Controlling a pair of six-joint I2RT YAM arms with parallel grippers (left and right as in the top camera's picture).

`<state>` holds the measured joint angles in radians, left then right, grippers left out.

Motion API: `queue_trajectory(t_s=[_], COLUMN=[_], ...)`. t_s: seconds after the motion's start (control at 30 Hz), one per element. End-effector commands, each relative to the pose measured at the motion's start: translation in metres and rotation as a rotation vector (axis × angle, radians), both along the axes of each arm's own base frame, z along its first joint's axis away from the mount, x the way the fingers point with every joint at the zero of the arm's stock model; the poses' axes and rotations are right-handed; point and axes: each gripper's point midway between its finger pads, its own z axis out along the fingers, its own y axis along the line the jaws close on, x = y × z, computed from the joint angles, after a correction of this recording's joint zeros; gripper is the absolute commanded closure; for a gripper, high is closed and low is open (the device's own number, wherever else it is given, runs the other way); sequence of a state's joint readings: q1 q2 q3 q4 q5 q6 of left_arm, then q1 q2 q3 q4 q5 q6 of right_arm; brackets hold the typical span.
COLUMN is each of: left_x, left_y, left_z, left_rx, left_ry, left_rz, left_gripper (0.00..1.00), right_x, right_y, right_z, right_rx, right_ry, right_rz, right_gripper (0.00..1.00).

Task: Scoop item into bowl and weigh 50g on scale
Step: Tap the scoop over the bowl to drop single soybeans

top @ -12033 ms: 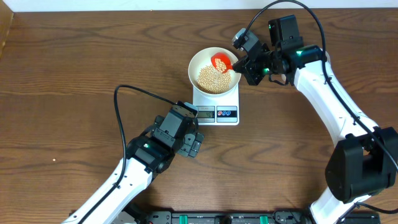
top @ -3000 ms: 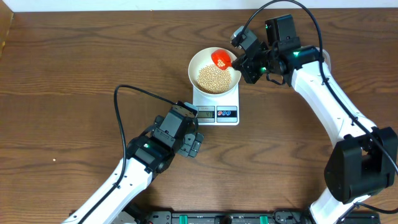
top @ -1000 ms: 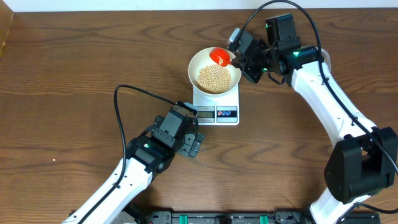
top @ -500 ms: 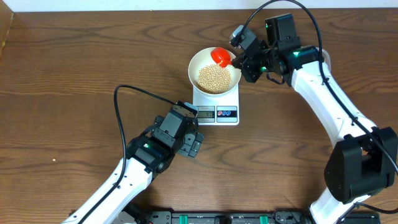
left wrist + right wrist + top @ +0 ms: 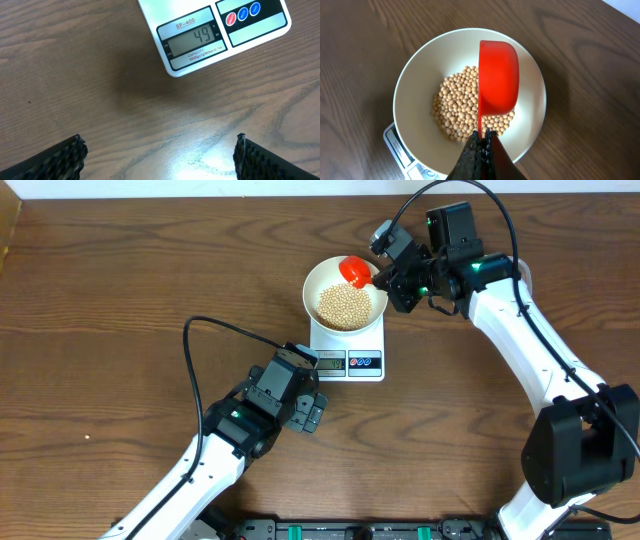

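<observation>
The right gripper [image 5: 481,137] is pinching the red scoop [image 5: 497,75] by its handle over the bowl [image 5: 410,85], which is sitting on the scale [image 5: 200,40] near the far edge of the table [image 5: 120,280]. The beans [image 5: 455,110], likely light and roll-prone, are lying inside, and the scale is reading 49. The left gripper [image 5: 159,150] is hanging spread.

The wooden table [image 5: 100,300] is dark brown, with long wavy grain that runs from left to right in the overhead view. Its surface is a little shiny: in the left wrist view a soft white glare [image 5: 200,167] lies on the wood at the lower middle of the frame. Along the top of the overhead view the table ends at a pale strip [image 5: 200,188]; wall or floor, I cannot tell. At the upper left corner there is a lighter wooden board [image 5: 8,230]. A tiny white speck [image 5: 88,437] sits at the lower left.
</observation>
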<state>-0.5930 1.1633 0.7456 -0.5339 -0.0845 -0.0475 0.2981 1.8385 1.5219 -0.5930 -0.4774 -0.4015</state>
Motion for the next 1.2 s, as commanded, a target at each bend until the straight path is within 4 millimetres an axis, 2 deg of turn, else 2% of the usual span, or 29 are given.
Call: queue_trajectory(t_s=[0.0,0.53,0.8,1.17], left_x=[-0.0012,-0.0012,-0.0012,-0.0012], left_y=[0.0003,0.0003,0.0003,0.0003], left_z=[-0.0032,-0.0032,-0.0032,-0.0032], left_rx=[0.014,0.014,0.014,0.014], left_ry=[0.005,0.005,0.005,0.005], left_rz=[-0.013,-0.013,-0.013,-0.013], left_gripper=[0.04,0.04,0.04,0.04], right_x=[-0.0021,-0.0018,-0.0028,-0.0033], right_y=[0.0040,0.0039,0.0037,0.0034], right_z=[0.0099,0.0099,0.0091,0.0087], right_rx=[0.022,0.020,-0.032,-0.050], right_ry=[-0.010,-0.015,-0.088,-0.111], right_rz=[0.005,0.008,0.099,0.128], right_gripper=[0.99,0.99,0.99,0.99])
